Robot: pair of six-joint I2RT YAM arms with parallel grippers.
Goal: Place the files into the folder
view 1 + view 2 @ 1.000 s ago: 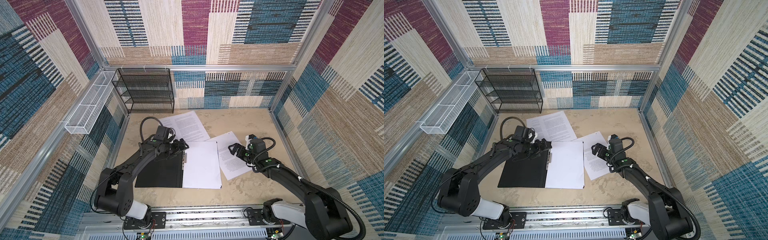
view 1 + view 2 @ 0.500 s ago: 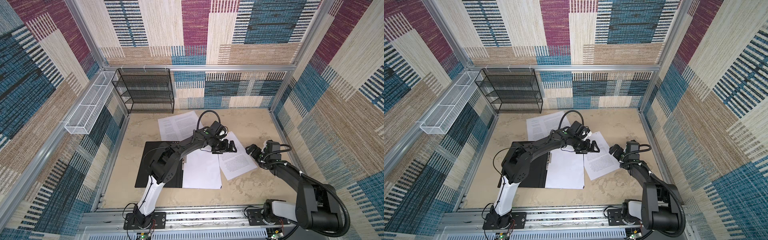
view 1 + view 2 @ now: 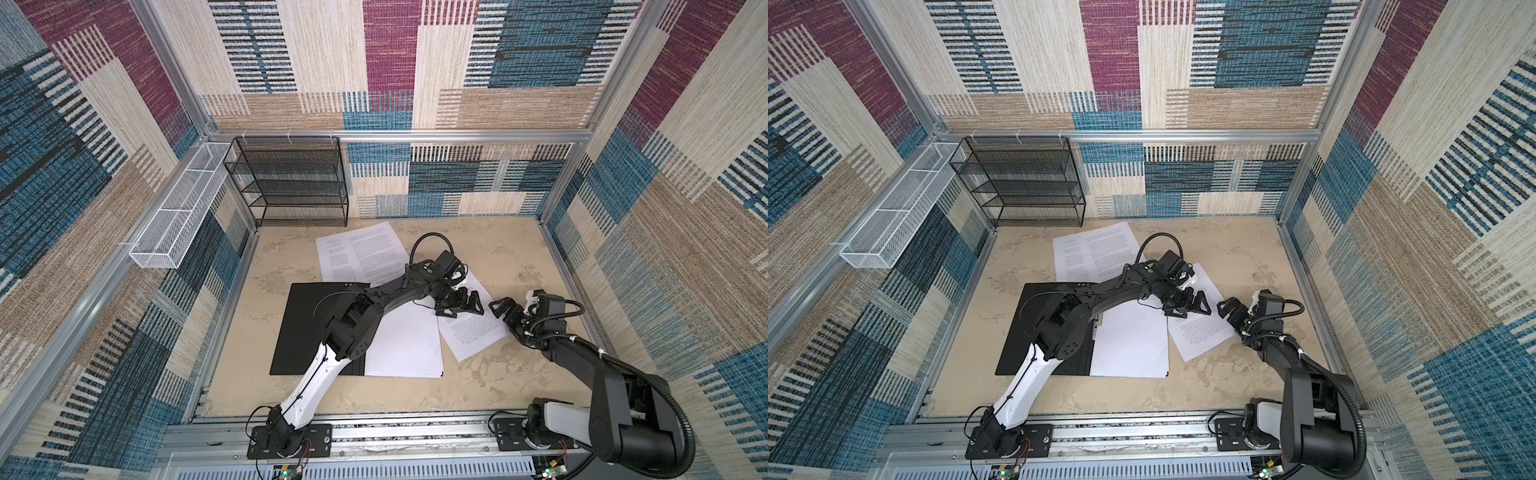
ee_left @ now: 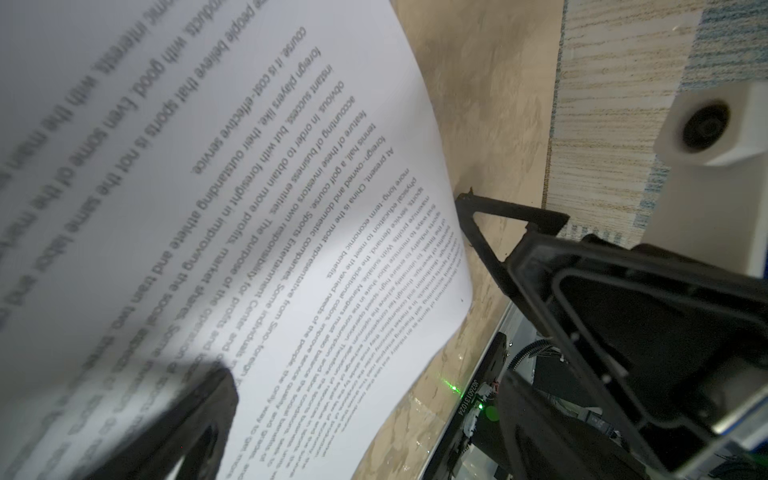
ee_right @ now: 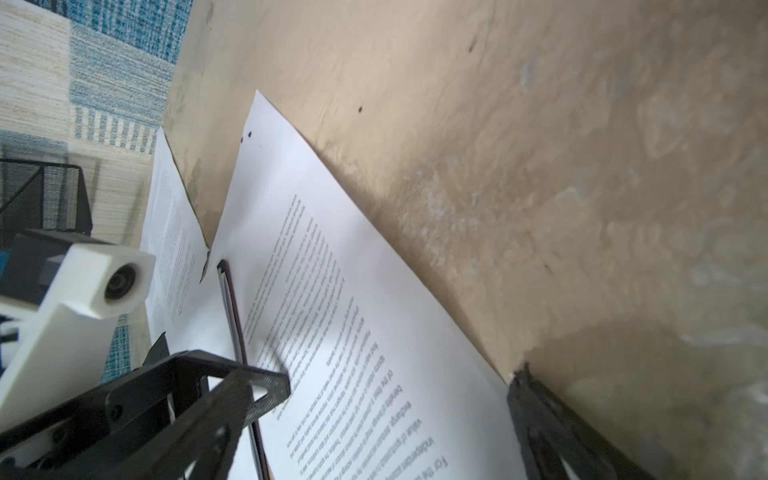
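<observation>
The left hand point(image 3: 461, 308) and right hand point(image 3: 503, 310) both gape open at opposite sides of a printed sheet point(image 3: 473, 334) lying flat on the surface point(image 3: 478, 386) beside the open folder point(image 3: 307, 328). Light, limp and slippery, it likely wants pinching at a raised edge

Both top views are looking steeply down.
Left wrist camera point(image 5: 120, 286) and right wrist camera point(image 4: 706, 122) are facing each other, close over one printed sheet point(image 4: 291, 208).
</observation>
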